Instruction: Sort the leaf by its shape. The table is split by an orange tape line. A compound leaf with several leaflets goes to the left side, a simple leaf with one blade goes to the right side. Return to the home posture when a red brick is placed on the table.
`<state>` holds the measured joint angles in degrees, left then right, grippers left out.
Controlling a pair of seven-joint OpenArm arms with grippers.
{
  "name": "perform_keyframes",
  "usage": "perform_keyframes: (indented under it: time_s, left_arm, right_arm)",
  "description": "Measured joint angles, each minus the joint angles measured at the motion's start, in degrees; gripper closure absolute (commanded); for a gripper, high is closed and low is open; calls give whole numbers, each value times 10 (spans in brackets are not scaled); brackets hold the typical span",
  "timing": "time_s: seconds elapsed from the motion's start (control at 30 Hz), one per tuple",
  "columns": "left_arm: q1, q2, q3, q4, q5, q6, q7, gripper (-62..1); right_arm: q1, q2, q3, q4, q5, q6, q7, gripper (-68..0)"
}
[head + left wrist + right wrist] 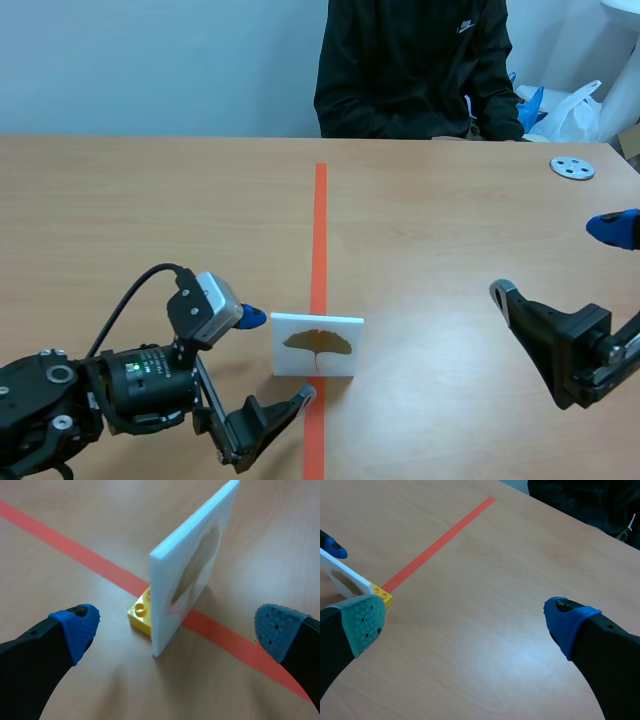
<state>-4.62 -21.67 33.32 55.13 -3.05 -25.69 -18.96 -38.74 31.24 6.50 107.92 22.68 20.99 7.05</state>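
leaf card (317, 345) is standing upright on the orange line (320, 220), left gripper (176, 627) sitting wide open around it, right gripper (465, 622) hanging open, empty.

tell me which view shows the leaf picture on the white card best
Scene view: the leaf picture faces the camera, one fan-shaped blade on the white card. The left wrist view catches it at a steep slant; the right wrist view shows only a sliver of it.

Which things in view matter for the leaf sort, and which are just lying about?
Job: white leaf card, upright; yellow brick at its foot; orange tape line.
Lying about: grey disc with holes, far right of the table; white plastic bag beyond the table.
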Motion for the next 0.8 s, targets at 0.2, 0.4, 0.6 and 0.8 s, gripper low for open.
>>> perform_keyframes:
  time_s: [0.2,0.4,0.6,0.8]
  left_arm:
    - [-26,20,37,-26,1,19,-12,-614]
    - [-30,23,42,-32,0,26,-15,-421]
    - [-30,23,41,-32,0,26,-15,-294]
    - [-30,23,41,-32,0,26,-15,-157]
  right_arm:
    - [0,0,0,0,0,0,0,-679]
    - [0,0,0,0,0,0,0,-679]
    - [0,0,0,0,0,0,0,-679]
    - [0,0,0,0,0,0,0,-679]
